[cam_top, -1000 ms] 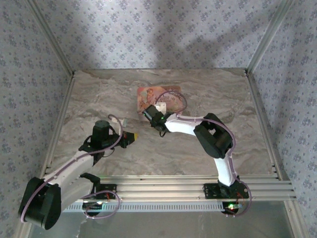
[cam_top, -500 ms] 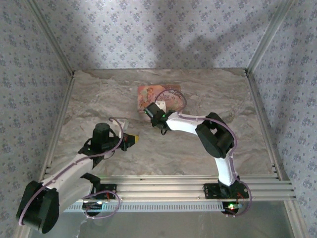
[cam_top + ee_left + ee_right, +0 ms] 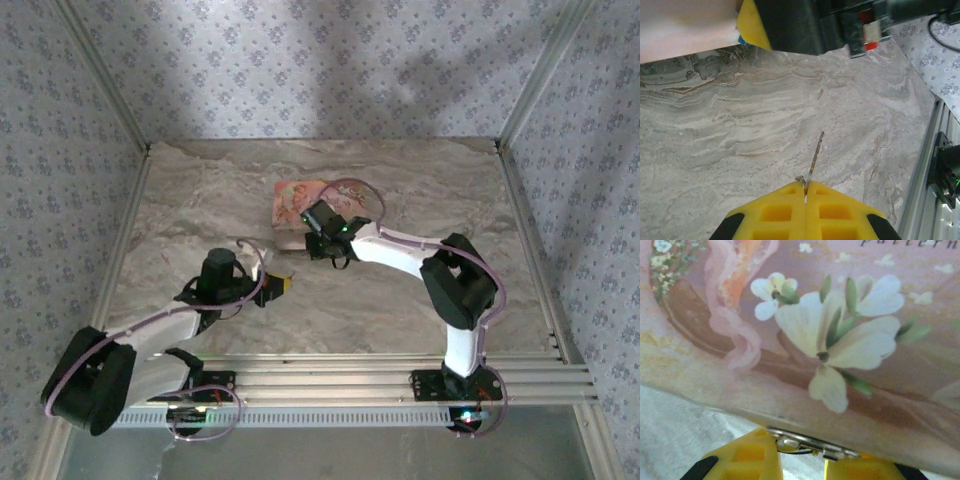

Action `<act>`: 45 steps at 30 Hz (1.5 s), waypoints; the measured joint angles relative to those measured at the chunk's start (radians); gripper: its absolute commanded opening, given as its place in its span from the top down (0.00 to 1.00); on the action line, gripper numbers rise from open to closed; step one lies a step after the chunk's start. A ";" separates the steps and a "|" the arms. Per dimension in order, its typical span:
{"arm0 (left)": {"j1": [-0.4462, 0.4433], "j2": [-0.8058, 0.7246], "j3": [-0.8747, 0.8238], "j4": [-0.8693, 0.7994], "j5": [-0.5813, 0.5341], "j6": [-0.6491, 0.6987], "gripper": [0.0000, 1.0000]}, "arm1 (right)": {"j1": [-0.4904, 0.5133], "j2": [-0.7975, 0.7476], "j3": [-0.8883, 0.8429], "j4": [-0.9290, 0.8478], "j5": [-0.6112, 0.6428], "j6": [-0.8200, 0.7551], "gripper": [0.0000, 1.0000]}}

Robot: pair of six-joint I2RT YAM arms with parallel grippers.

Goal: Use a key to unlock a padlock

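A thin metal key (image 3: 814,155) sticks out ahead of my left gripper (image 3: 806,186), which is shut on its head well above the marble table. From above, that left gripper (image 3: 282,285) sits short of the pink printed box (image 3: 298,198). My right gripper (image 3: 298,238) is at the box's near edge. Its yellow fingers (image 3: 747,455) close from both sides on a small metal piece (image 3: 810,439) under the box's rim. A sliver of the blue padlock (image 3: 742,40) shows beside the right gripper's finger (image 3: 752,22); the rest of the padlock is hidden.
The pink box (image 3: 830,340) stands very close in front of the right wrist camera. An aluminium rail (image 3: 400,370) runs along the table's near edge. Patterned walls (image 3: 330,70) close in the back and both sides.
The right gripper has narrowed onto the metal piece at the box's near edge, and the box has shifted a little left. The left gripper, with the key, has crept right and nearer the box.
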State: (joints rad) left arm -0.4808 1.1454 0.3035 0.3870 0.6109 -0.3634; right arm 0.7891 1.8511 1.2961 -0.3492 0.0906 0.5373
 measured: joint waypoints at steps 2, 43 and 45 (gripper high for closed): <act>0.000 0.029 0.000 0.045 0.002 0.000 1.00 | -0.021 -0.015 -0.004 -0.010 -0.066 0.001 1.00; -0.019 0.293 0.098 0.385 0.083 -0.083 1.00 | -0.133 -0.257 -0.127 -0.019 -0.457 0.331 1.00; -0.021 0.304 0.105 0.388 0.085 -0.084 1.00 | -0.142 -0.268 -0.157 0.004 -0.459 0.359 1.00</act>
State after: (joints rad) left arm -0.5014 1.4494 0.4080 0.7750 0.6960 -0.4477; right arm 0.6476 1.5833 1.1389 -0.3454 -0.3683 0.8963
